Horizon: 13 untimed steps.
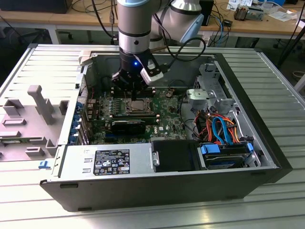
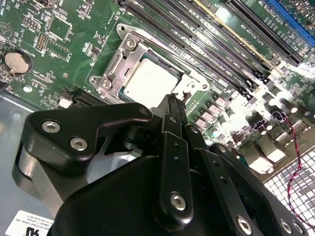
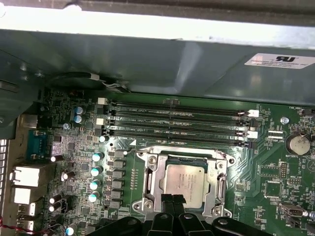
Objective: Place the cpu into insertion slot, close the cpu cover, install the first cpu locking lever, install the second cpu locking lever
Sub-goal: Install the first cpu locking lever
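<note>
The cpu (image 3: 184, 179), a square chip with a silver-grey top, lies flat in the insertion slot (image 3: 179, 150) on the green motherboard (image 1: 167, 119). The cpu cover (image 3: 157, 179) is folded down around it, and the chip (image 2: 150, 81) shows through the window of the frame (image 2: 117, 69). My gripper (image 3: 172, 198) is shut with nothing between its black fingers. Its tip (image 2: 172, 99) hovers at the socket's edge, close to a small metal lever end (image 2: 185, 93). In the exterior view the gripper (image 1: 129, 93) hangs low inside the open computer case, just beside the cpu (image 1: 141, 106).
Long black memory slots (image 3: 177, 123) run beside the socket, with the grey case wall (image 3: 147, 59) behind them. A coin battery (image 3: 297, 144) sits on the board. A power supply (image 1: 105, 160) fills the near side, and a drive cage with coloured cables (image 1: 221, 129) stands at the exterior view's right.
</note>
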Available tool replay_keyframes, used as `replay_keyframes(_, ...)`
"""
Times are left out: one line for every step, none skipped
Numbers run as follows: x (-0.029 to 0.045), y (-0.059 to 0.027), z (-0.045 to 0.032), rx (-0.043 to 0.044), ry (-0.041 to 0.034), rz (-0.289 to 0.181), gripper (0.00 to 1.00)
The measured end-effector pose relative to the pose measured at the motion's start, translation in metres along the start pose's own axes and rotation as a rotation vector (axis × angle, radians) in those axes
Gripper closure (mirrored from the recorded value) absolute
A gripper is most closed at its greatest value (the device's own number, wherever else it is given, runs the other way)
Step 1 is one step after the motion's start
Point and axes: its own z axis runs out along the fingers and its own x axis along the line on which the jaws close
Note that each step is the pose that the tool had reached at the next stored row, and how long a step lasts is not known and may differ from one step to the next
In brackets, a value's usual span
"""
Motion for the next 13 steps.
replay_keyframes(0.0005,0.0000,0.0000,0.0000,0.0000,0.000,0.89)
replay_keyframes(0.0008,0.0001,0.0000,0.0000,0.0000,0.000,0.89)
replay_keyframes(0.0015,0.0001,0.0000,0.0000,0.0000,0.000,0.89)
replay_keyframes(0.0019,0.0002,0.0000,0.0000,0.0000,0.000,0.89)
replay_keyframes(0.0024,0.0002,0.0000,0.0000,0.0000,0.000,0.89)
replay_keyframes(0.0029,0.0003,0.0000,0.0000,0.0000,0.000,0.89)
replay_keyframes(0.0034,0.0003,0.0000,0.0000,0.0000,0.000,0.89)
replay_keyframes(0.0038,0.0004,0.0000,0.0001,0.0001,0.000,0.89)
replay_keyframes(0.0040,0.0005,0.0000,0.0001,0.0001,0.000,0.89)
replay_keyframes(0.0044,0.0006,0.0000,0.0000,0.0000,0.000,0.89)
replay_keyframes(0.0048,0.0007,0.0000,0.0001,0.0000,0.000,0.89)
replay_keyframes(0.0053,0.0009,0.0001,0.0000,0.0000,0.000,0.89)
replay_keyframes(0.0055,0.0009,0.0000,0.0001,0.0001,0.000,0.89)
